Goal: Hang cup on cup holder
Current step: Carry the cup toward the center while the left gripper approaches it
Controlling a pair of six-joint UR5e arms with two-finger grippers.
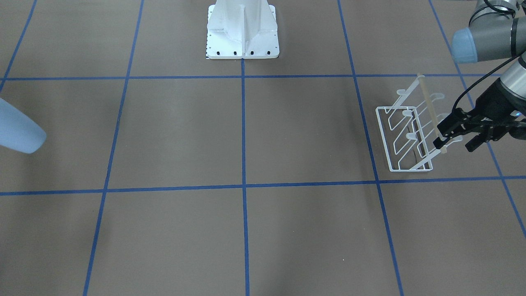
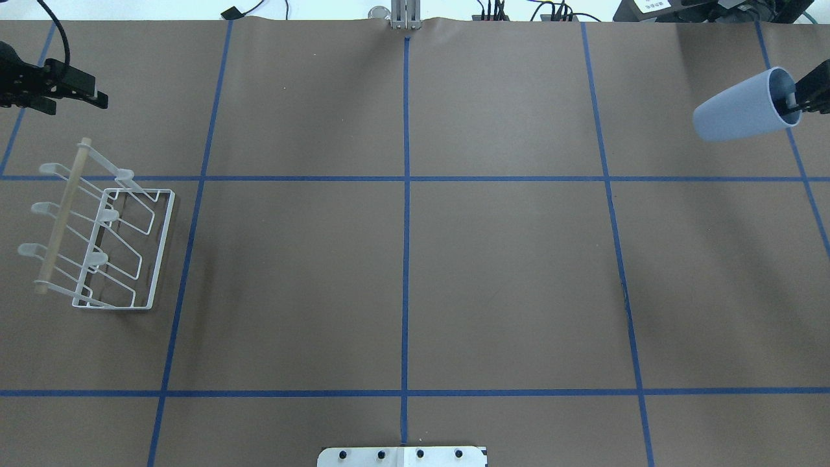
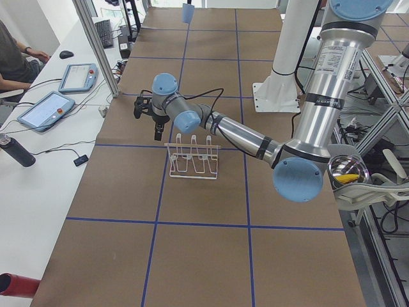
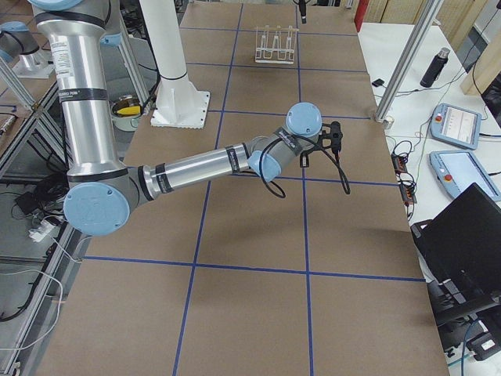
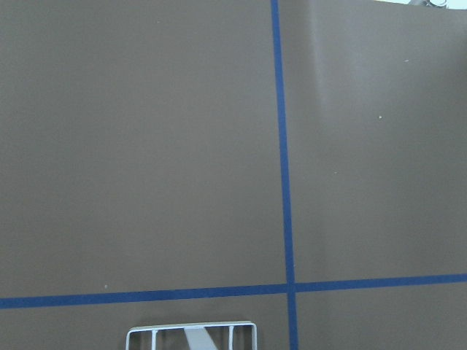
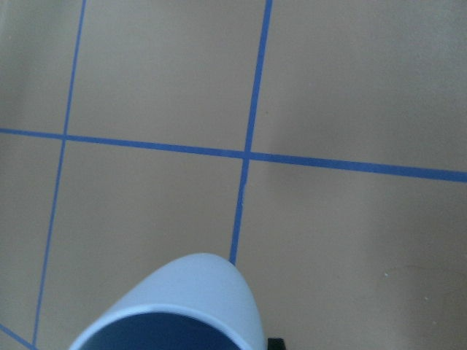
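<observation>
Right pincer (image 2: 792, 100) is clenched on the rim of the cup (image 2: 739, 110) at the desk's (image 2: 506, 279) far right, well apart from the cup holder (image 2: 63, 214), beside which the left pincer (image 1: 455, 144) sits released and empty; best approach: carry across, align the mouth with a slanted prong (image 2: 123, 174), seat, then let go.

matt plastic cup (image 2: 739, 117), white wire cup holder (image 2: 106, 214), wooden rod (image 2: 62, 215), matt table (image 2: 506, 279)

Brown table (image 2: 506, 279), blue tape grid (image 2: 406, 259); cup holder (image 2: 107, 214) stands left end.
</observation>
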